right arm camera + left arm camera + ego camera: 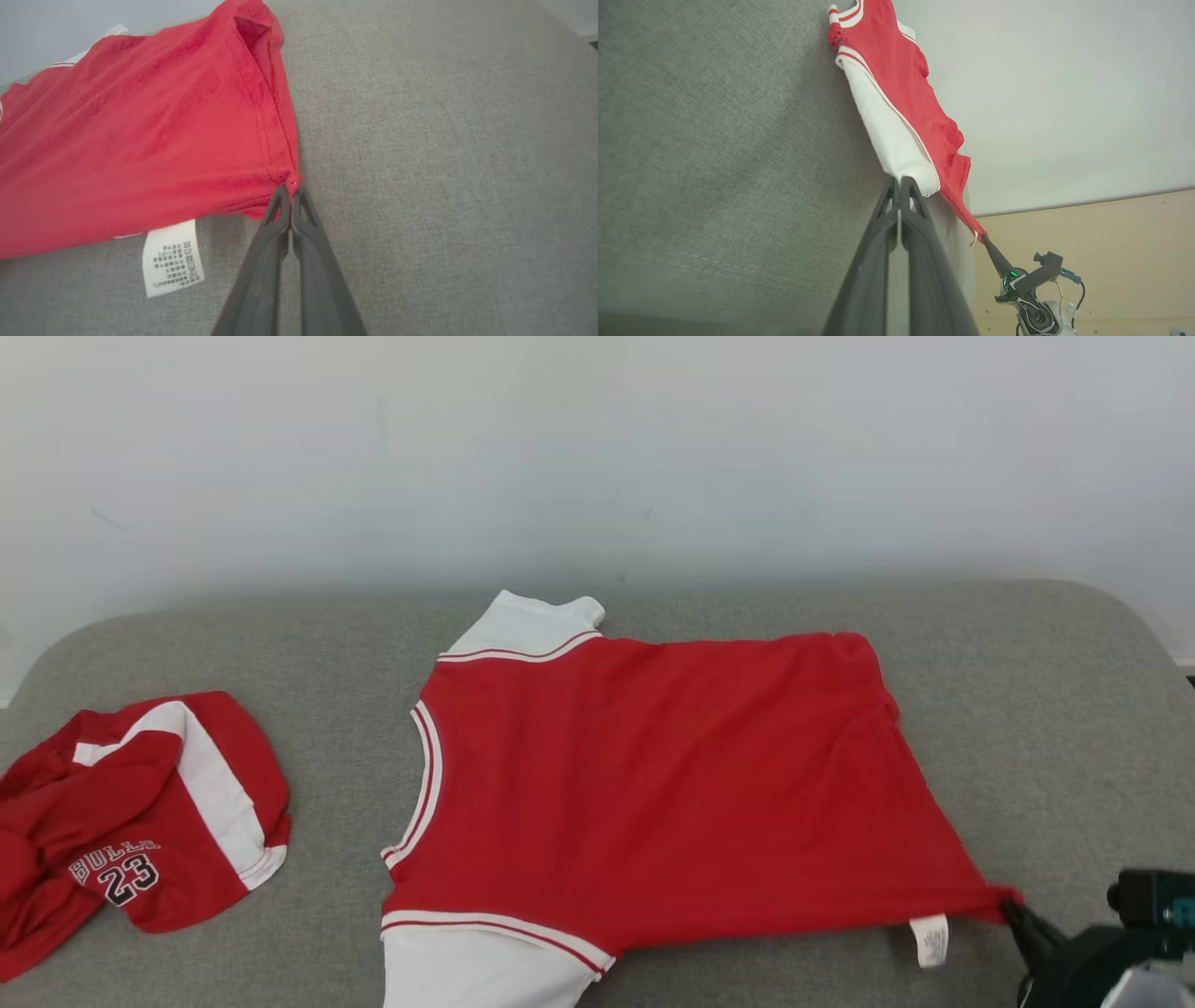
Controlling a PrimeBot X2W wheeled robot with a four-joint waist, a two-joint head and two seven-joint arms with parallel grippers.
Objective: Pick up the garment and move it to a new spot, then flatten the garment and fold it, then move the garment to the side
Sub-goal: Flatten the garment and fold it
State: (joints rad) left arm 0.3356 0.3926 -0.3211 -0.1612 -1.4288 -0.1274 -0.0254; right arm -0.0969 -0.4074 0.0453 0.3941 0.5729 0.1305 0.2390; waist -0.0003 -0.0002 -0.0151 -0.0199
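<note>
Where the right claw (290, 190) pinches, red jersey (653, 784) tapers.

In front of me runs a grey padded surface (1027, 709) with rounded far corners, set against a pale wall. A red jersey (672, 784) lies spread across its middle, neck to the left and hem to the right, one white sleeve far, the other near. Its white care label (931, 940) hangs above the grey cloth. Well apart at my left sits a crumpled pair of red shorts (140, 812).
</note>
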